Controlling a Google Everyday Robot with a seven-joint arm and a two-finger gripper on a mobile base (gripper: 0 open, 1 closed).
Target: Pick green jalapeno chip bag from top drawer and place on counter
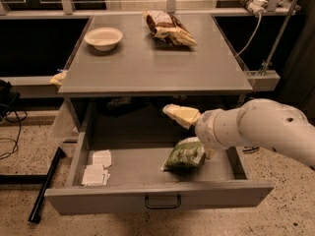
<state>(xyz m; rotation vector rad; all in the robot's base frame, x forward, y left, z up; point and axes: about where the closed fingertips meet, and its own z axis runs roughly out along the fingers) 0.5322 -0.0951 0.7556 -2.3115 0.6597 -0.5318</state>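
The green jalapeno chip bag (pixel 184 155) lies in the open top drawer (pixel 157 196), right of its middle, on the drawer floor. My gripper (pixel 191 134) reaches into the drawer from the right on the white arm (pixel 266 129). Its jaws stand apart: one cream finger (pixel 181 114) points left well above the bag, and the other finger (pixel 210 154) shows just at the bag's right edge. The upper finger does not touch the bag. The grey counter (pixel 152 68) is above the drawer.
On the counter are a cream bowl (pixel 103 36) at the back left and a brown-and-cream chip bag (pixel 170 28) at the back middle. White packets (pixel 96 168) lie in the drawer's left part. A black bar (pixel 44 186) leans left of the cabinet.
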